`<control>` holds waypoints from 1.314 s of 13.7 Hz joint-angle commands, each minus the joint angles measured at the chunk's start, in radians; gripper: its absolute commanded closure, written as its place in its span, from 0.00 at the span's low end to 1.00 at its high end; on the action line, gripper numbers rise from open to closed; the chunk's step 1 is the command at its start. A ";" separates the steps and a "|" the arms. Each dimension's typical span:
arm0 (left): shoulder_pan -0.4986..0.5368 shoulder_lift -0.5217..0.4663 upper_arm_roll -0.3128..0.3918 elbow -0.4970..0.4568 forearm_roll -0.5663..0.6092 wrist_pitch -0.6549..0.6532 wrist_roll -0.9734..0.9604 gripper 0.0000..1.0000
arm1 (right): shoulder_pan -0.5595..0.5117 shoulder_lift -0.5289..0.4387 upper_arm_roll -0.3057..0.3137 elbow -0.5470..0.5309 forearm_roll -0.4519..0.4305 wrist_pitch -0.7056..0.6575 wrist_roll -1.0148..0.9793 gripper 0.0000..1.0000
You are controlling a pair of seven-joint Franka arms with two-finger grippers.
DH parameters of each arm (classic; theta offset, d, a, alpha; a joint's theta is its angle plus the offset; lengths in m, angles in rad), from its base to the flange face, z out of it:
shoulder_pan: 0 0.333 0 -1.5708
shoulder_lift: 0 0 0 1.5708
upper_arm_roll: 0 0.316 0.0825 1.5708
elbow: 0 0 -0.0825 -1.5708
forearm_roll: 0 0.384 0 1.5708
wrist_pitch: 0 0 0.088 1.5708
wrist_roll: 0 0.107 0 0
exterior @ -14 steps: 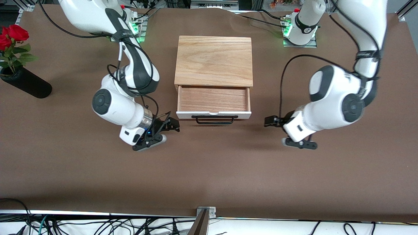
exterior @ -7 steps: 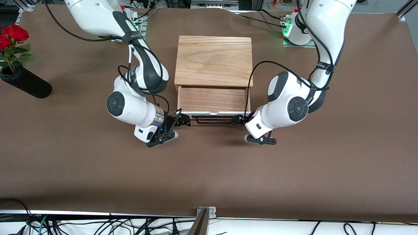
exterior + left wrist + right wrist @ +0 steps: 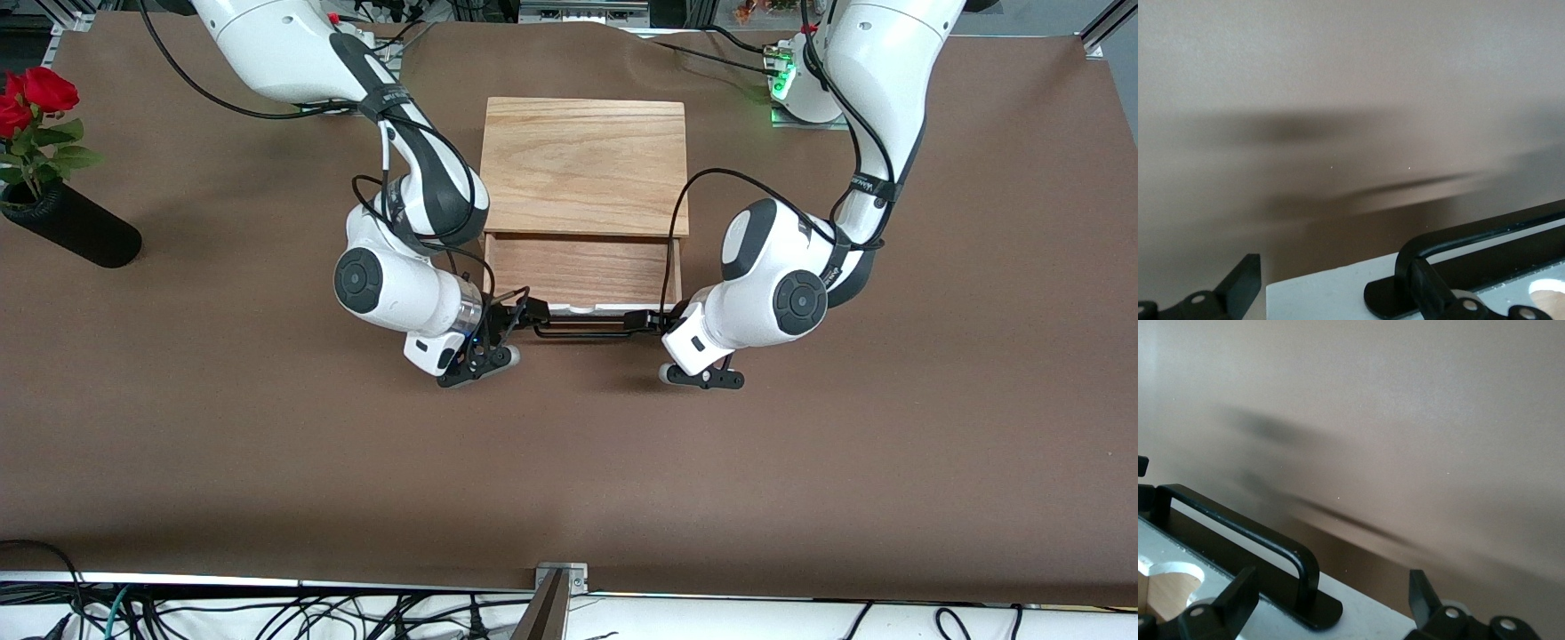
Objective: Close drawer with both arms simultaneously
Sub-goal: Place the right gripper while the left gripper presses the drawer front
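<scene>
The drawer [image 3: 582, 271] stands pulled out of the oak-coloured box [image 3: 582, 164], its light-wood tray empty. Its white front panel [image 3: 582, 310] and black wire handle [image 3: 582, 333] face the front camera. My right gripper [image 3: 523, 313] is open at the panel's end toward the right arm. In the right wrist view the right gripper [image 3: 1330, 597] straddles the panel [image 3: 1371, 617] beside the handle [image 3: 1238, 520]. My left gripper [image 3: 647, 320] is open at the other end. In the left wrist view the left gripper [image 3: 1338, 293] straddles the panel corner [image 3: 1331, 293] by the handle [image 3: 1485, 233].
A black vase with red roses [image 3: 71, 231] stands at the right arm's end of the brown table [image 3: 569, 462]. Both arms' elbows hang low beside the box. Black cables trail from the arms.
Both grippers have moved inward from the table on either side to the two ends of the drawer's front panel. The drawer stays about as far out as before.
</scene>
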 commanded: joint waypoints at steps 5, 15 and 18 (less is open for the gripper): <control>0.000 -0.023 0.006 -0.036 -0.023 -0.131 0.008 0.00 | 0.002 0.016 0.005 0.035 0.018 -0.090 0.016 0.00; 0.005 -0.026 0.006 -0.033 -0.023 -0.315 0.008 0.00 | 0.011 0.010 0.020 0.052 0.105 -0.263 0.014 0.00; 0.005 -0.026 0.008 -0.034 -0.023 -0.342 0.008 0.00 | 0.020 0.016 0.023 0.041 0.105 -0.266 0.014 0.00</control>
